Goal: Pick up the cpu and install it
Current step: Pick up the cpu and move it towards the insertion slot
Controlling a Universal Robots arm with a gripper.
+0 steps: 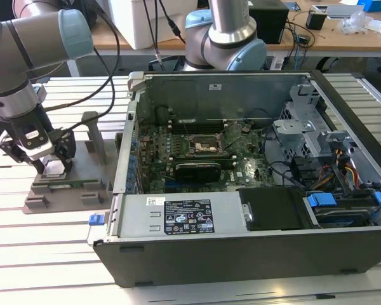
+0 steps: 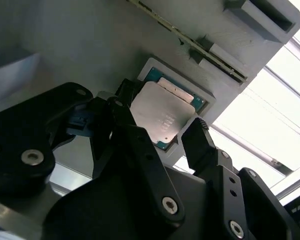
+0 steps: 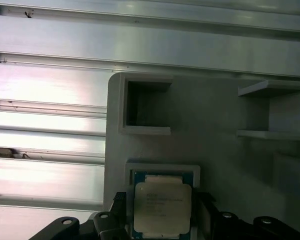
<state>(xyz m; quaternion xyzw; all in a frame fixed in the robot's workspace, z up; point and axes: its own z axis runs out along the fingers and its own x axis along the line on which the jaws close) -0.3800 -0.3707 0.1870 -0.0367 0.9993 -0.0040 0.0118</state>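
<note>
Second wrist view: the black two-fingered gripper (image 2: 160, 122) stood released, its jaws spread to either side of the small flat square cpu with a silver-grey metal top (image 2: 162, 112), with a narrow gap on each side. The cpu lay in a square, pale-rimmed pocket of the grey moulded holder plate (image 2: 80, 45), green board edge showing around the metal top. The first wrist view looked straight down on that pocket and the cpu (image 3: 162, 205), and also took in a rectangular recess (image 3: 145, 107) in the same plate. At the exterior view's left, mid-height, the gripper (image 1: 51, 166) hung low over the holder plate (image 1: 63, 197) on the slatted aluminium table (image 1: 51, 254). The open black computer case (image 1: 241, 254) occupied the centre and right, its green motherboard (image 1: 178, 171) well apart from the gripper.
</note>
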